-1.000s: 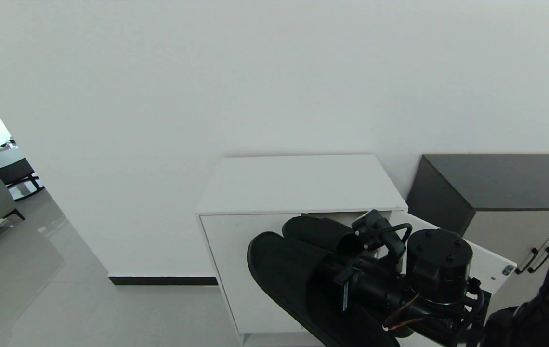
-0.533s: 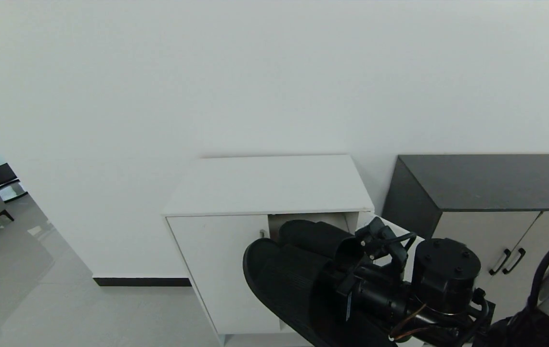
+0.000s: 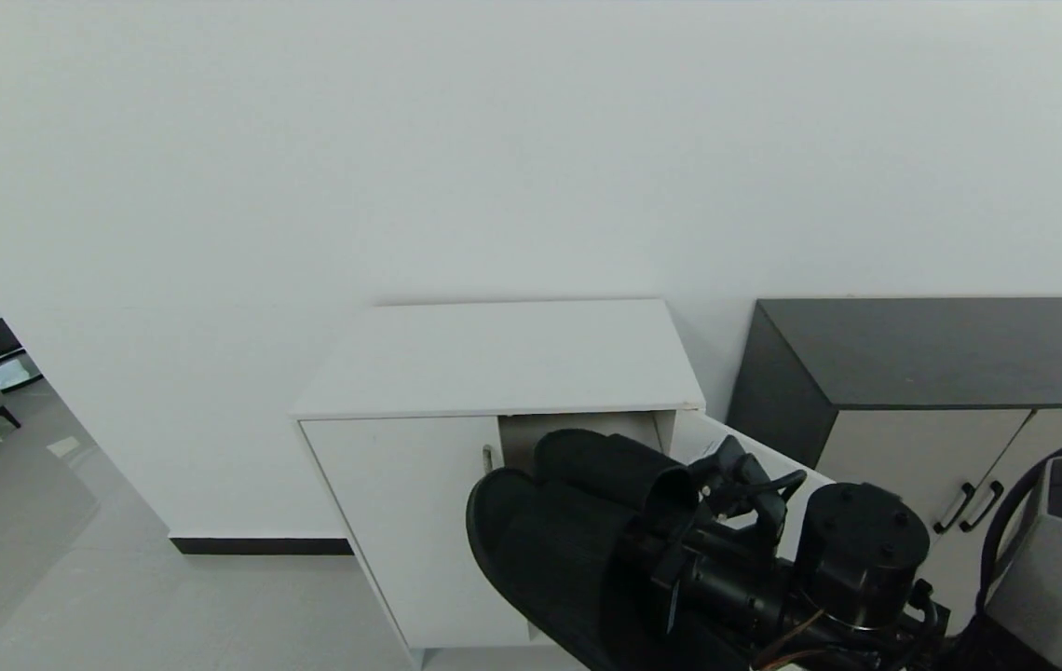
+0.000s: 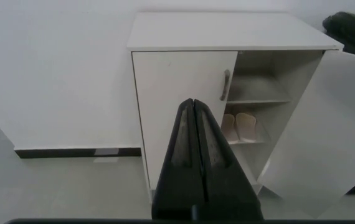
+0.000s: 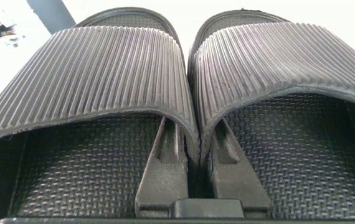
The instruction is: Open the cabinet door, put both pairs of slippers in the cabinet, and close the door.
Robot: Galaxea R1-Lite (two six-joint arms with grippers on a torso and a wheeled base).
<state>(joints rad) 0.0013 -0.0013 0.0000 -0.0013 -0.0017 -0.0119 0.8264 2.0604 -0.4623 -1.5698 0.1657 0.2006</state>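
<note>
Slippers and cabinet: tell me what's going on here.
The right gripper holds the black slippers, pinched together, in front of the white cabinet. Its right door is open, its left door shut. A light pair already lies on a shelf inside. The left gripper is shut and empty, facing the cabinet.

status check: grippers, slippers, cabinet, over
Right gripper shut on black slippers. Left gripper shut, empty. Cabinet door open, beige slippers on shelf inside. Nothing seen in the way.

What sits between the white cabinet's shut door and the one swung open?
Open shelves, with a pale pair of slippers on one; the left wrist view shows it.
</note>
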